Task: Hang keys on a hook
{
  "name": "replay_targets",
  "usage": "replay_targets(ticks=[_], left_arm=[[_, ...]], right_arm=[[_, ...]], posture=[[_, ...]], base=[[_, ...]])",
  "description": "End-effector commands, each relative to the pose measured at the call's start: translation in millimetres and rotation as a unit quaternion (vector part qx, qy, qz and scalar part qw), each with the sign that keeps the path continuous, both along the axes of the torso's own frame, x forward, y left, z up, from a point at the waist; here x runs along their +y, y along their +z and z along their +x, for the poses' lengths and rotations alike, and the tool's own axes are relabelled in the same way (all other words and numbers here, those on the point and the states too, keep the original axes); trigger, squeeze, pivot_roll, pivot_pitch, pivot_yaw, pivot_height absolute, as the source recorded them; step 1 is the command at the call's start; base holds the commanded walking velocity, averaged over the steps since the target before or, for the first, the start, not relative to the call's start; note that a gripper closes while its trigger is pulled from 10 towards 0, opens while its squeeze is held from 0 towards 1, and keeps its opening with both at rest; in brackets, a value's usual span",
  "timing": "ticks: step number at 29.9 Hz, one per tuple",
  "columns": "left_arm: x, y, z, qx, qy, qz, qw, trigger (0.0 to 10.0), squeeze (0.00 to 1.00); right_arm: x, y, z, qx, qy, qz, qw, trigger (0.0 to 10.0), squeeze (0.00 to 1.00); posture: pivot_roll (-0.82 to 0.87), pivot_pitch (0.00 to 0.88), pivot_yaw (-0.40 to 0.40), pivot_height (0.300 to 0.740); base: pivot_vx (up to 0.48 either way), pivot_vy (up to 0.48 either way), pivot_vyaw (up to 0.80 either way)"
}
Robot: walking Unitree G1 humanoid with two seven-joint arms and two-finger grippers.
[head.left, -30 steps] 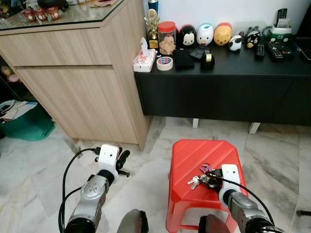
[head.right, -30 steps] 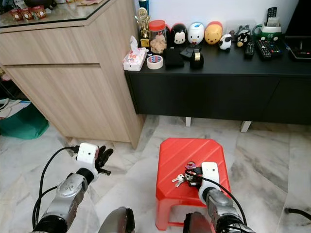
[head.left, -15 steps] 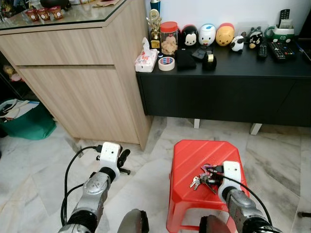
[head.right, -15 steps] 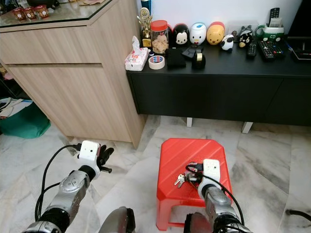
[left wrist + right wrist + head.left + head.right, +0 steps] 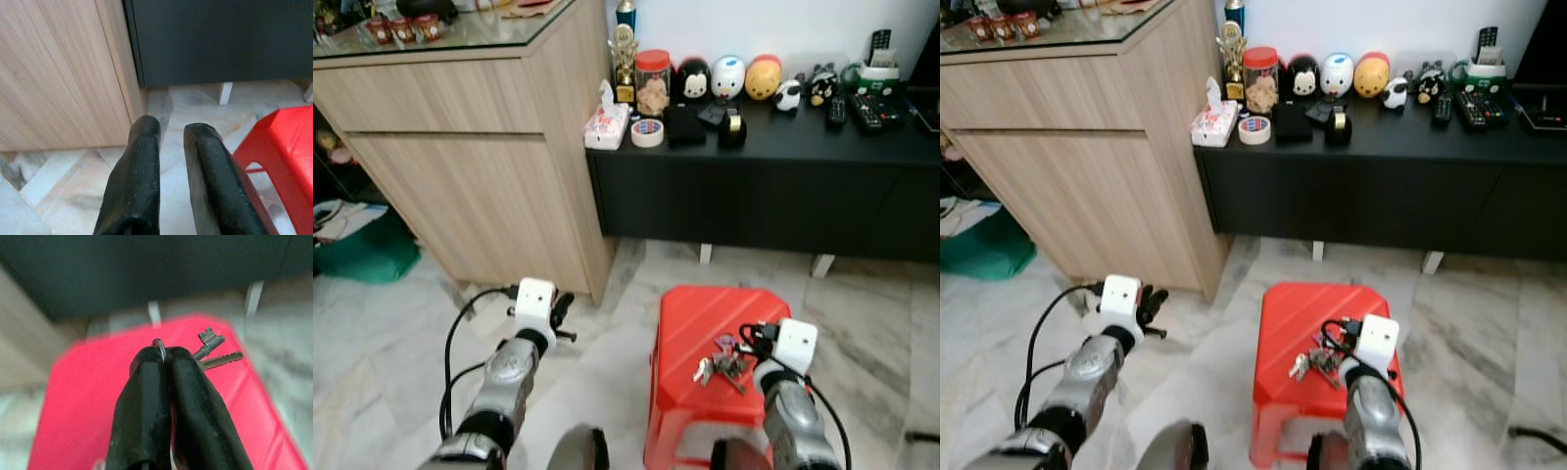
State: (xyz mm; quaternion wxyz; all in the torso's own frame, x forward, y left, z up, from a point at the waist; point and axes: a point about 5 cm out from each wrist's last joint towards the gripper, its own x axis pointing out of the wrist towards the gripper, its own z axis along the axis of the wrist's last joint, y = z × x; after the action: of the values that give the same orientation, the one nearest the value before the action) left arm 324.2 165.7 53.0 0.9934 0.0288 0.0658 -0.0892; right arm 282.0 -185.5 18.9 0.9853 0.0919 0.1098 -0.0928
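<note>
A bunch of silver keys (image 5: 715, 366) with a purple tag hangs just over the top of a red plastic stool (image 5: 705, 318). My right gripper (image 5: 736, 356) is shut on the key ring. In the right wrist view the ring (image 5: 158, 343) pokes out between the closed fingers (image 5: 190, 382), and two keys (image 5: 215, 348) stick out beside them. My left gripper (image 5: 560, 311) hovers over the marble floor left of the stool, holding nothing. Its two fingers (image 5: 137, 176) stand nearly together in the left wrist view.
A wooden cabinet (image 5: 470, 147) stands at the left. A low black sideboard (image 5: 764, 186) runs along the wall behind the stool, with toys, a jar, tape and remotes on it. A green bag (image 5: 367, 257) lies at far left. Marble floor (image 5: 881, 323) surrounds the stool.
My right wrist has risen a little and drifted right, still holding the keys over the stool. The camera has shifted slightly. The left arm has barely moved.
</note>
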Motion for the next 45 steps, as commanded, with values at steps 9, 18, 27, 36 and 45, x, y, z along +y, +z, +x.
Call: replay_targets(ticks=[9,18,27,36,45], left_arm=[[-3.4,8,3.5,-0.021,0.006,-0.014,1.0,10.0,0.0],[-2.5,6,-0.4,-0.022,0.011,-0.015,1.0,10.0,0.0],[8.3,-11,-11.4,0.015,0.027,0.002,1.0,10.0,0.0],[26.2,-50,-40.0,0.109,0.029,0.067,0.991,10.0,0.0],[39.8,-90,-83.9,0.211,0.035,0.119,0.97,10.0,0.0]], right_arm=[[8.8,28,-2.9,-0.086,-0.011,-0.019,0.996,10.0,0.0],[2.4,23,-1.0,-0.059,-0.041,-0.014,0.997,10.0,0.0],[3.1,12,-4.1,-0.03,-0.03,-0.012,0.999,10.0,0.0],[9.4,-18,-18.7,0.041,0.002,-0.005,0.999,10.0,0.0],[10.5,-47,-36.8,0.125,-0.001,0.022,0.992,10.0,0.0]], posture=[[-0.08,0.0,0.066,0.629],[-0.06,0.0,0.054,0.684],[-0.06,0.0,0.047,0.739],[-0.06,0.0,0.039,0.74],[-0.07,0.0,0.041,0.74]], base=[[0.0,0.0,0.0],[0.0,0.0,0.0],[0.0,0.0,0.0],[0.0,0.0,0.0],[0.0,0.0,0.0]])
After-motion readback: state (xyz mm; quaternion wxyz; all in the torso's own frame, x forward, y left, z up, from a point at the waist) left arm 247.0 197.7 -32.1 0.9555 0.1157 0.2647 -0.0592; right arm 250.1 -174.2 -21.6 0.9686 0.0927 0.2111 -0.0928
